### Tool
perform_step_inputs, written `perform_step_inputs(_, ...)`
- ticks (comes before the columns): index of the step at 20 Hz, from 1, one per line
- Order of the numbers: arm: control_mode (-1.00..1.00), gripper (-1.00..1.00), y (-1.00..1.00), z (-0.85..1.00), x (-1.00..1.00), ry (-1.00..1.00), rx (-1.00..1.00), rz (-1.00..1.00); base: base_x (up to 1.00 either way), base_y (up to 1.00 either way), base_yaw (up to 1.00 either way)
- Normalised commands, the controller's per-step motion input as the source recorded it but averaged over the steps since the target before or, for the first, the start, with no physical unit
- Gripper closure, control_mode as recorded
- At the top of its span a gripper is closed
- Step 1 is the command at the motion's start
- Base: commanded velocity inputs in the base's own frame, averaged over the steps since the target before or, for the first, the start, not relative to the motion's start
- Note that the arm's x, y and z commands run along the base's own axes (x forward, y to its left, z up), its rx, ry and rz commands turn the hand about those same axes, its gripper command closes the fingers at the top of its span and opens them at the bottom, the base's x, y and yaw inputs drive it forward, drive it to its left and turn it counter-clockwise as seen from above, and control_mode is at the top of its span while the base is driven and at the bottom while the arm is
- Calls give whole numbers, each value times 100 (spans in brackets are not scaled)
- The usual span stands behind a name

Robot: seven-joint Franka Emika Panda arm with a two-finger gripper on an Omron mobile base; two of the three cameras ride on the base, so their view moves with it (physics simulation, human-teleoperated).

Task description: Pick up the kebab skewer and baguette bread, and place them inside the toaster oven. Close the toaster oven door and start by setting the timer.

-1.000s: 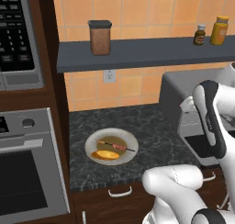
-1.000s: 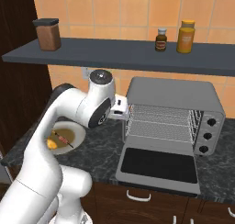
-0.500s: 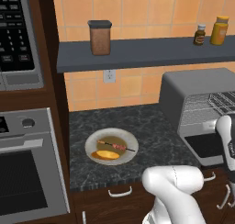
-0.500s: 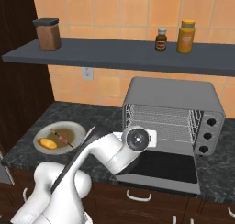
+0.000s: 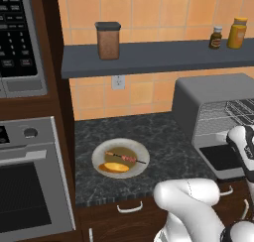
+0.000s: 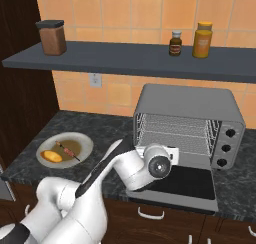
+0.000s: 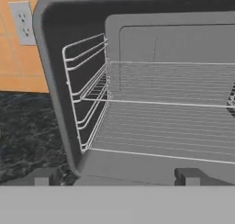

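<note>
The kebab skewer (image 5: pixel 126 158) and the orange baguette bread (image 5: pixel 115 167) lie side by side on a pale plate (image 5: pixel 99 154) on the dark counter, left of the toaster oven (image 5: pixel 208 90). The right base view shows the same skewer (image 6: pixel 67 150), baguette (image 6: pixel 52 156) and plate (image 6: pixel 85 143). The toaster oven (image 6: pixel 190 100) stands open, its door (image 6: pixel 185 183) folded down flat and its wire rack (image 7: pixel 170 83) bare. My gripper (image 7: pixel 117 177) hangs low over the door, facing the oven's mouth. Its fingertips are wide apart and it is open, with nothing between them.
Three knobs (image 6: pixel 230 133) sit on the toaster oven's right face. A shelf (image 6: pixel 125 58) above carries a brown canister (image 6: pixel 52 37) and two bottles (image 6: pixel 202 39). A built-in oven (image 5: pixel 30 186) and a microwave (image 5: pixel 20 42) stand to the left. A wall outlet (image 7: pixel 24 22) is beside the toaster oven.
The arm has swung down from a raised pose left of the toaster oven to low in front of its open mouth. The gripper stayed open. Skewer and baguette have not moved.
</note>
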Motion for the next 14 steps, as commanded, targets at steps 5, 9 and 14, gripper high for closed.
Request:
perform_step_inputs(5, -100, -100, -46, -13, 32, 0, 0, 0, 0, 0, 0)
perform_step_inputs(9, -100, -100, -16, -25, 34, -5, 0, 0, 0, 0, 0)
perform_step_inputs(14, -100, -100, -2, -14, 43, -11, 0, 0, 0, 0, 0)
